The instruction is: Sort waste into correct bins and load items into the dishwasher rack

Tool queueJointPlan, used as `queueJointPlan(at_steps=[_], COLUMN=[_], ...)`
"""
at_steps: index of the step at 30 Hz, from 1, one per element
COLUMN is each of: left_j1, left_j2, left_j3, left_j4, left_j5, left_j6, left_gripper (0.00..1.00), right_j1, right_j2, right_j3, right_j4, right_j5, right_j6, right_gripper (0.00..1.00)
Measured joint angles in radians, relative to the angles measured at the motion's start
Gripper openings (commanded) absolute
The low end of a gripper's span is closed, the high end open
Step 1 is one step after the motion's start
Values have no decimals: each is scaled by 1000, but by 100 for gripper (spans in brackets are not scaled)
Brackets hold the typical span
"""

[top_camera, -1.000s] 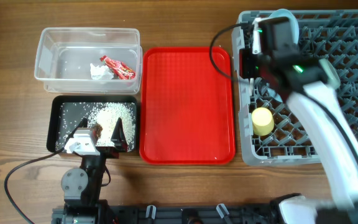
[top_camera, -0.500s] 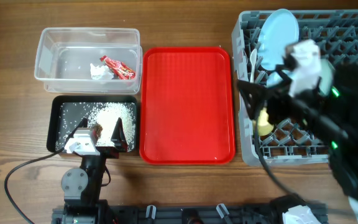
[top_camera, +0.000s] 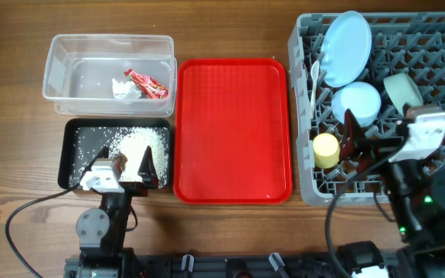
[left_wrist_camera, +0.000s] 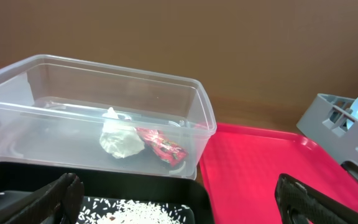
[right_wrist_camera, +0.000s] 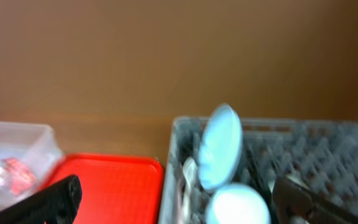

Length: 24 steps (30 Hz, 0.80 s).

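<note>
Overhead and wrist views: yellow cup lies just left of the released right claw

Overhead. We see the right gripper (top_camera: 356,146) released, its fingers spread, over the near-left part of the dishwasher rack (top_camera: 439,46). The yellow cup (top_camera: 325,150) sits just to its left, by the rack's near-left corner. The small blue bowl (top_camera: 358,102) is just beyond the claw, the plate (top_camera: 344,48) stands on edge at the far left, and the mint bowl (top_camera: 402,91) lies to the right. We judge the right arm the nearer one for any adjustment in the rack. The left gripper (top_camera: 126,161), also spread, hovers above the black tray (top_camera: 63,154) that holds the rice scraps (top_camera: 141,141). The wrapper (top_camera: 148,83) and tissue (top_camera: 120,88) lie in the clear tub (top_camera: 49,69) beyond.

Left wrist. The fingers (left_wrist_camera: 55,199) stand wide apart and grasp nothing. The tissue (left_wrist_camera: 120,138) and wrapper (left_wrist_camera: 163,148) touch each other in the tub, on the far side of the claw.

Right wrist. The fingers (right_wrist_camera: 48,202) are parted with nothing between them. The plate (right_wrist_camera: 221,146) and small blue bowl (right_wrist_camera: 238,205) lie ahead, slightly right, both blurred.
</note>
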Motion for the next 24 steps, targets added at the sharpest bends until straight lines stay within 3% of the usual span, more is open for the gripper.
queueJointPlan(at_steps=[5,12,17,24], left_j1=[0,0,0,0], left_j2=[0,0,0,0], left_j3=[0,0,0,0], left_j4=[0,0,0,0], left_j5=[0,0,0,0], left_j6=[0,0,0,0], left_gripper=[100,100,100,100], right_j1=[-74,-129,-140,-140], right_j2=[-193,-388,-524,-536], right_j3=[-357,-710,-843,-901], right_j4=[274,515,588,607], right_j5=[16,19,19,19], right_j6=[0,0,0,0], right_gripper=[100,100,100,100])
